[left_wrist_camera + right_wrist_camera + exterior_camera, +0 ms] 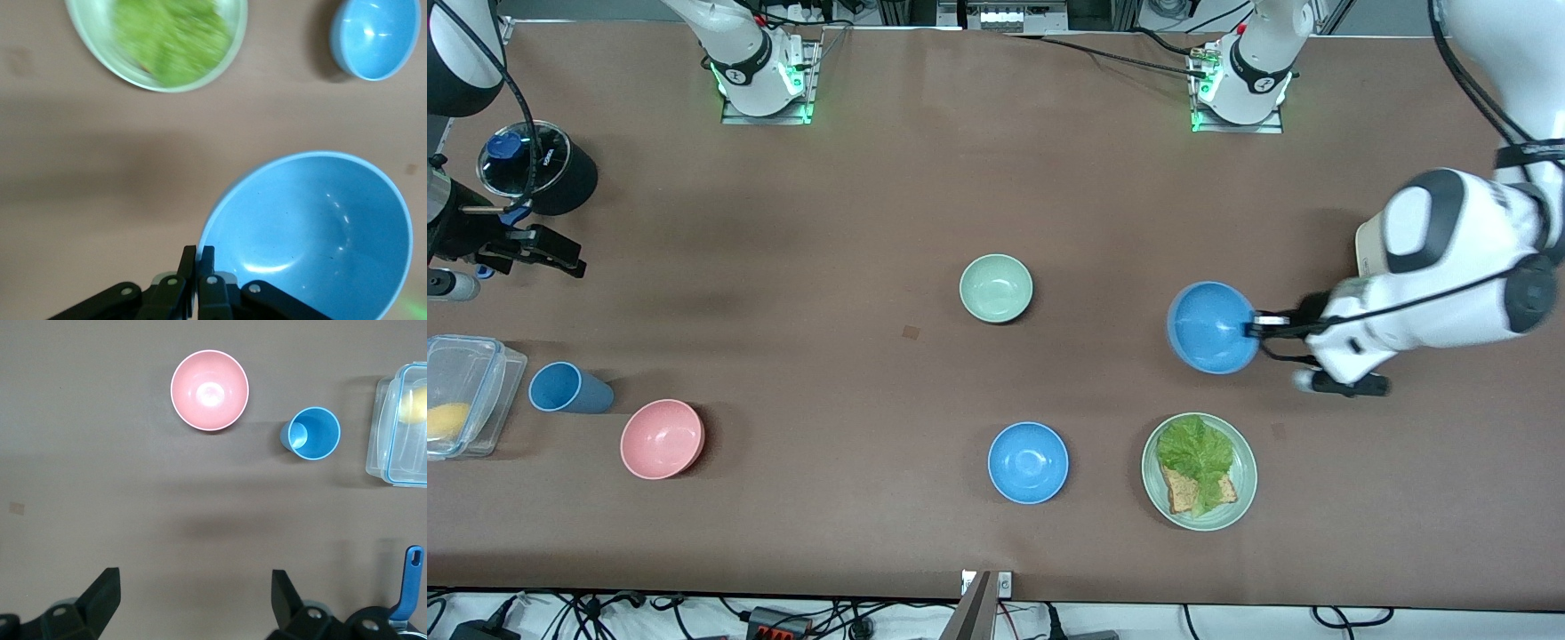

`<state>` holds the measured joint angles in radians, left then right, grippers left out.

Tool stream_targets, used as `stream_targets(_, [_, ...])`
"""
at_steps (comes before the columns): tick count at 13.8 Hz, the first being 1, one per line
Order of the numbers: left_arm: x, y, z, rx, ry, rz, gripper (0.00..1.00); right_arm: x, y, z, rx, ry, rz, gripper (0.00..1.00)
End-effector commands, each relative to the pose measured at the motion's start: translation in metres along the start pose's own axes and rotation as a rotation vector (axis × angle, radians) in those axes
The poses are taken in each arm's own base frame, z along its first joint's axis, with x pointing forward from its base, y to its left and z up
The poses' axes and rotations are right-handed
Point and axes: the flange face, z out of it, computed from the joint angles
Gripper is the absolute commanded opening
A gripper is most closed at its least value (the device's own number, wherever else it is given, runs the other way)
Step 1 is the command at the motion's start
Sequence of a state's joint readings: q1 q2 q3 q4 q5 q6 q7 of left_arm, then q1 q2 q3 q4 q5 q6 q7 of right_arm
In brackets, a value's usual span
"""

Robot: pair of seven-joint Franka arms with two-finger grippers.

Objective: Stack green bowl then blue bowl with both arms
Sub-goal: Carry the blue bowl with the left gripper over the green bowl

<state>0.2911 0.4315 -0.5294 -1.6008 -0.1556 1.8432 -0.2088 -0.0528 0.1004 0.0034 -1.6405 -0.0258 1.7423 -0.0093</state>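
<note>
The green bowl (996,287) sits upright near the table's middle. My left gripper (1258,327) is shut on the rim of a blue bowl (1214,327) and holds it tilted above the table, toward the left arm's end from the green bowl. The left wrist view shows the left gripper (198,257) pinching that bowl (313,233). A second blue bowl (1028,462) rests nearer to the front camera and also shows in the left wrist view (377,37). My right gripper (560,253) waits open and empty at the right arm's end, its fingers (107,587) spread over bare table.
A green plate with lettuce and bread (1199,471) lies beside the second blue bowl. A pink bowl (663,438), a blue cup (569,388) and a clear lidded box (463,404) stand at the right arm's end. A black container (538,169) is near the right gripper.
</note>
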Motion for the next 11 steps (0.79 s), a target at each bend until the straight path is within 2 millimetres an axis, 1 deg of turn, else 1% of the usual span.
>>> stream_targets(1, [-0.011, 0.063, 0.015, -0.016, -0.004, -0.105, 0.01, -0.001, 0.006, 0.0, -0.012, 0.013, -0.003, 1.0])
stream_targets(3, [-0.023, 0.115, 0.039, -0.014, 0.026, -0.228, 0.01, 0.0, 0.006, 0.0, -0.012, 0.017, 0.003, 1.0])
stream_targets(5, [-0.04, 0.174, 0.08, -0.008, 0.041, -0.324, 0.01, 0.0, 0.006, 0.0, -0.011, 0.017, 0.007, 1.0])
stream_targets(7, [-0.049, 0.198, 0.104, 0.043, 0.081, -0.386, 0.01, 0.0, 0.006, 0.0, -0.012, 0.015, 0.007, 1.0])
stream_targets(9, [-0.063, 0.225, 0.141, 0.076, 0.088, -0.416, 0.01, -0.001, 0.006, 0.0, -0.012, 0.013, 0.01, 1.0])
stream_targets(10, [-0.066, 0.232, 0.155, 0.085, 0.096, -0.435, 0.01, -0.001, 0.006, 0.0, -0.012, 0.013, 0.011, 1.0])
stream_targets(11, [-0.067, 0.234, 0.166, 0.106, 0.108, -0.442, 0.01, -0.001, 0.006, 0.0, -0.012, 0.013, 0.011, 1.0])
